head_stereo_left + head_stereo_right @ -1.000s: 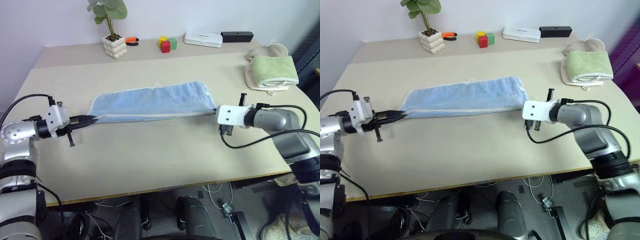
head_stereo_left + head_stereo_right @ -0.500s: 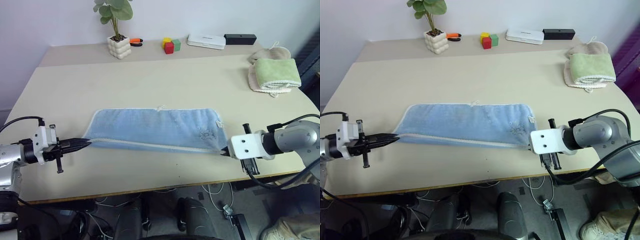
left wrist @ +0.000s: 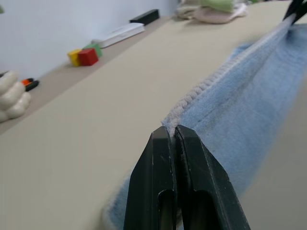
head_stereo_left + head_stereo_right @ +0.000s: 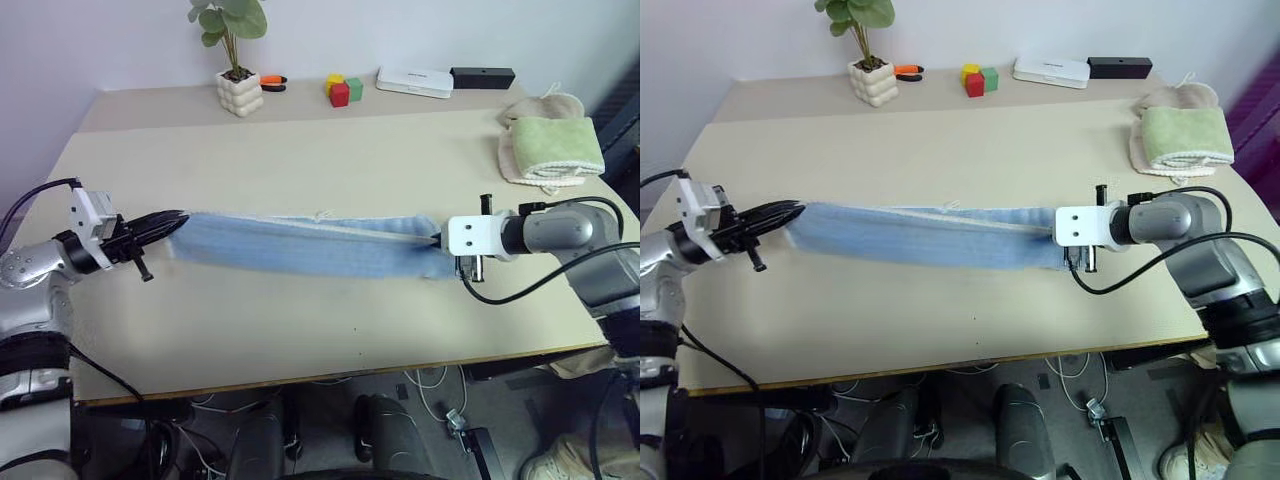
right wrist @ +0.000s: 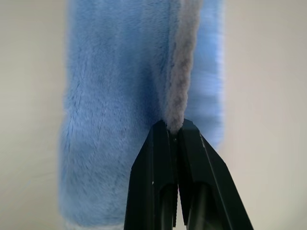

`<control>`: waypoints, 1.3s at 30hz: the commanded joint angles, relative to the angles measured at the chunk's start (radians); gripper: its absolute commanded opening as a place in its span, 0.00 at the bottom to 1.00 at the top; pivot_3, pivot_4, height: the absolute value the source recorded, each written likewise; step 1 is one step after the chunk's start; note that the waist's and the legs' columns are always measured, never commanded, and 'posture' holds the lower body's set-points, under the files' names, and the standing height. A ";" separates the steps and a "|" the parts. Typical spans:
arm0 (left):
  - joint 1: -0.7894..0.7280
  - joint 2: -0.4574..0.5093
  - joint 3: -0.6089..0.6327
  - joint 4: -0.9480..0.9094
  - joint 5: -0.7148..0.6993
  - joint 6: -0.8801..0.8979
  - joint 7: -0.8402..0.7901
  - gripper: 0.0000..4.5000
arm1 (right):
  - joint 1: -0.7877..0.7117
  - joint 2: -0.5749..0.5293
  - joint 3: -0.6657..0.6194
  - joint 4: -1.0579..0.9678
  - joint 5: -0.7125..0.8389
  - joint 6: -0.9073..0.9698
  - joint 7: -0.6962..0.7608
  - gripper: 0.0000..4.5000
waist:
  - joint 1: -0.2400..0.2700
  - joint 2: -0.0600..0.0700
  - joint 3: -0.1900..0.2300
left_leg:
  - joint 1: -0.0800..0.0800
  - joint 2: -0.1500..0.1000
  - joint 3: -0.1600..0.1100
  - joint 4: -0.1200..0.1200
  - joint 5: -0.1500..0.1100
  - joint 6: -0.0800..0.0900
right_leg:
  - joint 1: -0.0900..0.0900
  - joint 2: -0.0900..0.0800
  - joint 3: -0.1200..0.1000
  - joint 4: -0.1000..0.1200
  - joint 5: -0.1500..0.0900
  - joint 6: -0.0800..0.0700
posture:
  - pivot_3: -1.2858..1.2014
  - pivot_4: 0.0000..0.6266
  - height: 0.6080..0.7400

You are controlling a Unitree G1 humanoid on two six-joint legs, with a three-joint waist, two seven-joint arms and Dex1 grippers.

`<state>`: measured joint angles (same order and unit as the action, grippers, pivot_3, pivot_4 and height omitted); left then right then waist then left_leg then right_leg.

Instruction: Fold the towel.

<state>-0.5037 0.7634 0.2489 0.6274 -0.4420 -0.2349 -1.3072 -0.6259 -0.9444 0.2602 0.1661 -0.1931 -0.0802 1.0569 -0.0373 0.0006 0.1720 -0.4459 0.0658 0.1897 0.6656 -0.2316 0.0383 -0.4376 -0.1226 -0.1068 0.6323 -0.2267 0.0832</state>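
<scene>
Blue towel stretched taut above table, left hand and right hand each clamped on trimmed edge. Fold mid-way; laying down, squaring remain.

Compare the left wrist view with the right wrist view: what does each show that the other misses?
Left wrist view alone: the red block, yellow block, white box and black box at the table's far edge, plus the green towel. Right wrist view alone: the towel's right end, seen from above. Both: a shut tool, left and right, pinching the towel's white trim, over the table.
</scene>
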 commanded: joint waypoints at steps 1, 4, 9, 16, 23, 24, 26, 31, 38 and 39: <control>-0.073 -0.013 0.010 0.129 0.035 -0.052 0.021 0.00 | -0.099 0.045 0.025 0.138 -0.093 -0.098 -0.083 0.02 | -0.004 0.000 0.000 | 0.000 0.000 0.000 0.000 0.000 0.000 | 0.000 0.001 0.000 0.000 0.000 0.000 | 0.52 0.24 1.00; -0.115 -0.039 0.007 0.224 0.064 -0.092 0.039 0.00 | -0.166 0.091 0.050 0.244 -0.144 -0.162 -0.145 0.02 | -0.006 0.000 0.000 | 0.000 0.000 0.001 0.000 0.001 -0.001 | 0.000 0.001 0.000 0.000 0.000 0.001 | 0.52 0.24 1.00; -0.173 -0.056 0.005 0.336 0.106 -0.139 0.067 0.00 | -0.222 0.128 0.075 0.357 -0.192 -0.242 -0.193 0.02 | -0.006 0.000 0.000 | 0.000 0.000 0.003 0.000 0.002 -0.002 | 0.000 0.002 0.000 0.001 0.000 0.001 | 0.52 0.24 1.00; -0.209 -0.073 0.000 0.436 0.141 -0.115 0.086 0.00 | -0.230 0.164 0.078 0.417 -0.206 -0.281 -0.214 0.02 | -0.007 0.000 0.000 | 0.000 0.000 0.003 0.000 0.002 -0.002 | 0.000 0.002 0.000 0.002 0.000 0.001 | 0.52 0.24 1.00; -0.232 -0.089 0.006 0.486 0.159 -0.030 0.137 0.07 | -0.243 0.204 0.058 0.453 -0.186 -0.250 -0.218 0.14 | -0.008 0.000 0.000 | 0.000 0.000 0.003 0.000 0.002 -0.002 | 0.000 0.002 0.000 0.002 0.000 0.002 | 0.52 0.24 1.00; -0.230 -0.091 0.005 0.483 0.164 -0.038 0.149 0.15 | -0.250 0.213 0.054 0.460 -0.182 -0.245 -0.226 0.21 | -0.008 0.000 0.000 | 0.000 0.000 0.003 0.000 0.002 -0.002 | 0.000 0.002 0.000 0.002 0.000 0.002 | 0.52 0.24 1.00; -0.230 -0.093 0.014 0.480 0.159 -0.045 0.154 0.32 | -0.258 0.215 0.056 0.469 -0.196 -0.249 -0.247 0.42 | -0.008 0.000 0.000 | 0.000 0.000 0.003 0.000 0.002 -0.003 | 0.000 0.002 0.000 0.002 0.000 0.002 | 0.52 0.24 1.00; -0.238 -0.085 0.031 0.483 0.159 -0.053 0.190 0.91 | -0.256 0.216 0.054 0.479 -0.205 -0.249 -0.287 1.00 | -0.006 0.000 0.000 | 0.000 0.000 0.003 0.000 0.002 -0.003 | 0.000 0.002 0.000 0.003 0.000 0.002 | 0.52 0.24 1.00; -0.250 -0.072 0.096 0.433 0.085 0.054 0.201 0.66 | -0.214 0.274 -0.092 0.378 -0.012 -0.055 -0.282 0.88 | -0.007 0.000 0.000 | 0.000 0.000 0.003 0.000 0.002 -0.003 | 0.000 0.002 0.000 0.003 0.000 0.002 | 0.52 0.24 1.00; -0.247 -0.073 0.104 0.416 0.076 0.065 0.202 0.55 | -0.204 0.280 -0.115 0.355 0.008 -0.026 -0.290 0.81 | -0.007 0.000 0.000 | 0.000 0.000 0.003 0.000 0.002 -0.003 | 0.000 0.002 0.000 0.003 0.000 0.002 | 0.52 0.24 1.00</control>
<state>-0.7310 0.6670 0.3174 1.0899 -0.3280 -0.1844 -1.1034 -0.8272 -0.6668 0.2102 0.5813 -0.2444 -0.1533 0.7813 -0.0441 0.0003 0.1722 -0.4455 0.0660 0.1921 0.6656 -0.2293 0.0355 -0.4374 -0.1201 -0.1068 0.6357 -0.2264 0.0851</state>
